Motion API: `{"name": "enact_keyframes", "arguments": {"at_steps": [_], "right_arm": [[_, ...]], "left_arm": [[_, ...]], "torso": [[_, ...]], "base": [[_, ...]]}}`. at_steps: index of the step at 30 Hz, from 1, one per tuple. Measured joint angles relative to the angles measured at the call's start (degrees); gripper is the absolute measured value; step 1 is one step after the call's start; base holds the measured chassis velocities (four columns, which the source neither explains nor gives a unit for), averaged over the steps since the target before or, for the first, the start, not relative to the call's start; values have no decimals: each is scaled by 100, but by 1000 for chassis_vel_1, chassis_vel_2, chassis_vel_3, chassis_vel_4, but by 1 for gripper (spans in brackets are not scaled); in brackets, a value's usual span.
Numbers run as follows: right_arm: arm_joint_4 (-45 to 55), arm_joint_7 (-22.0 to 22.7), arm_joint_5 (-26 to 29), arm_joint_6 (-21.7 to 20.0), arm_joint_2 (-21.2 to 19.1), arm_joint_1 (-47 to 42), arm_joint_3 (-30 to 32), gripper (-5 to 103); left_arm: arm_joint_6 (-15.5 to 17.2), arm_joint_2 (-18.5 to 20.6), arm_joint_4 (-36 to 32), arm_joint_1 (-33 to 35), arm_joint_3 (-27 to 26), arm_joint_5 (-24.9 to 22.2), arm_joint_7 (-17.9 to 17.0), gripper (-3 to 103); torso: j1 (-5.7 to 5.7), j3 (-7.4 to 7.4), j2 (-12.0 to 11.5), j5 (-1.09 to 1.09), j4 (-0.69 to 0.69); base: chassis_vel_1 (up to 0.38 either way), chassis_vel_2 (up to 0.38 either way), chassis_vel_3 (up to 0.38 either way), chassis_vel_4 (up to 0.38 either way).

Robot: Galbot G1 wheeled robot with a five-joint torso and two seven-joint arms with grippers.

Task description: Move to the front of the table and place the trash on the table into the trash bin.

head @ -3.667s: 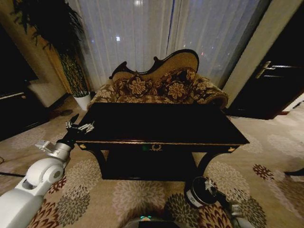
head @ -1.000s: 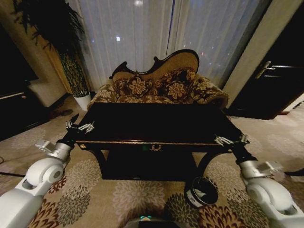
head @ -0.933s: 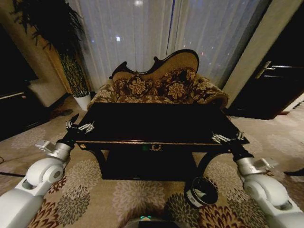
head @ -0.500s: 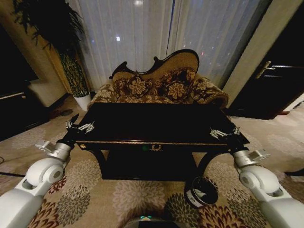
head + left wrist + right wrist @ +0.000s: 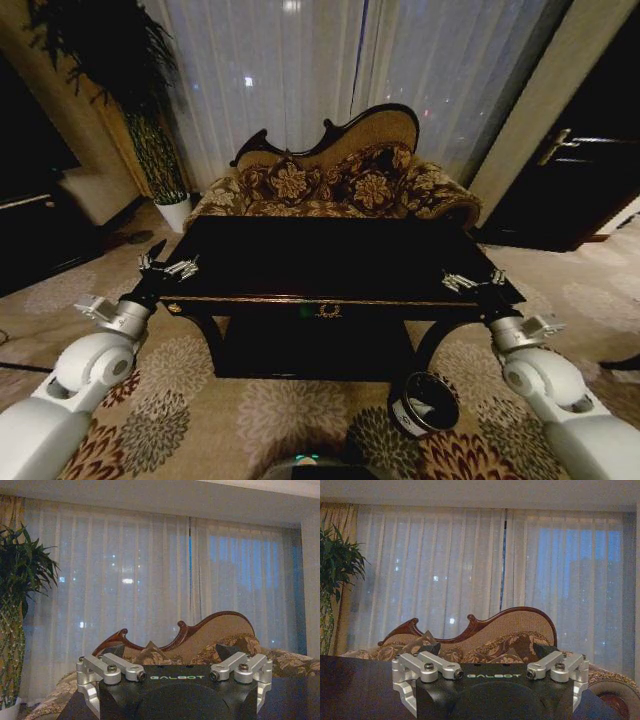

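Head view: you face the tabletop [image 5: 330, 260], dark and glossy; you cannot make out any trash on it.
Left claw [image 5: 167, 266]: at the front left corner, fingers apart, empty.
Right claw [image 5: 470, 281]: at the front right corner, fingers apart, empty.
Trash bin [image 5: 424, 403]: on the carpet beneath your right arm.
Risk: lower that arm carelessly and you tip the bin; reach blind and you scrape the gloss.

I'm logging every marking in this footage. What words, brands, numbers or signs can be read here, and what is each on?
"GALBOT": on the black body of the left tool, left wrist view.
"GALBOT": on the black body of the right tool, right wrist view.
Pale label on the small dark cylindrical trash bin: too small to read.
Gold emblem on the glossy black wooden table: an ornament, no letters legible.
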Motion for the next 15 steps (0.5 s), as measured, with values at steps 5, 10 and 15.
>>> {"name": "enact_keyframes", "arguments": {"at_steps": [5, 10, 15], "right_arm": [[0, -2, 0, 2, 1, -3, 3, 100], [1, -3, 1, 3, 3, -4, 5, 100], [2, -5, 0, 4, 5, -5, 8, 100]], "left_arm": [[0, 0, 0, 0, 0, 0, 0, 100], [0, 0, 0, 0, 0, 0, 0, 100], [0, 0, 0, 0, 0, 0, 0, 100]], "torso": [[0, 0, 1, 0, 0], [0, 0, 0, 0, 0], [2, 1, 0, 0, 1]], "base": [[0, 0, 0, 0], [0, 0, 0, 0], [61, -52, -54, 61]]}}
